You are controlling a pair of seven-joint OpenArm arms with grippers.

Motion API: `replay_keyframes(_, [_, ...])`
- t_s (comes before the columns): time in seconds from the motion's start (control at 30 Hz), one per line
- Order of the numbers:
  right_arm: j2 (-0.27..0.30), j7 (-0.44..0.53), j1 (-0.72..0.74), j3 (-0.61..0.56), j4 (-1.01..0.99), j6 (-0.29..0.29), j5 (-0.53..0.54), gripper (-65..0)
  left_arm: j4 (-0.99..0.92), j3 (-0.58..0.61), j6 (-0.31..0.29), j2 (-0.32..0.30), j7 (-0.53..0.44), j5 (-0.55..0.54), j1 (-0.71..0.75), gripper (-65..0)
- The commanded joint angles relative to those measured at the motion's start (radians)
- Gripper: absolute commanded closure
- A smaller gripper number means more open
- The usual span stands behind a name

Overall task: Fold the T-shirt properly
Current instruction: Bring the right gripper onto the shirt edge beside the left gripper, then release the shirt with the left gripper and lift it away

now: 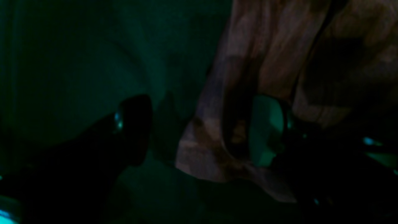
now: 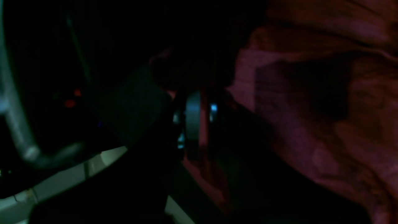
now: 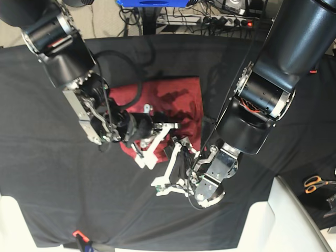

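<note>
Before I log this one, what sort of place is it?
Probably a robotics lab bench: a table draped in black cloth, a power strip and cables behind it, and scissors at the edge.

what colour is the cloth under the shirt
Black; the plain table cloth beneath the dark-red knit shirt shows best in the base view.

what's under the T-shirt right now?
The black table cloth shows all around the T-shirt, so it lies on that. Both arms cover its near edge; anything beneath the fabric is hidden.
</note>
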Motion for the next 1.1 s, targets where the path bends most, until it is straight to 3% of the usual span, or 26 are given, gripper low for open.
replay_keyframes(0.0, [-0.019, 0.009, 0.034, 0.004, 0.007, 0.014, 0.014, -3.5, 0.015, -0.006, 0.002, 0.005, -0.004, -0.005, -0.036, -45.4])
replay_keyframes(0.5, [-0.068, 0.015, 0.109, 0.004, -0.035, 0.014, 0.013, -3.5, 0.014, -0.007, 0.002, 0.003, -0.004, -0.006, -0.087, -45.4])
replay_keyframes(0.67, [-0.09, 0.057, 0.127, 0.004, -0.092, 0.014, 0.013, -3.5, 0.014, -0.01, 0.002, -0.001, -0.004, -0.008, -0.113, -45.3])
replay_keyframes(0.97, [-0.108, 0.069, 0.16, 0.004, -0.115, 0.014, 0.013, -3.5, 0.037, -0.296, 0.002, -0.034, 0.007, 0.004, -0.131, -45.1])
replay_keyframes(1.07, [-0.113, 0.071, 0.178, -0.001, -0.13, 0.014, 0.01, -3.5, 0.106, -0.328, 0.002, -0.069, 0.08, -0.017, -0.114, -45.1])
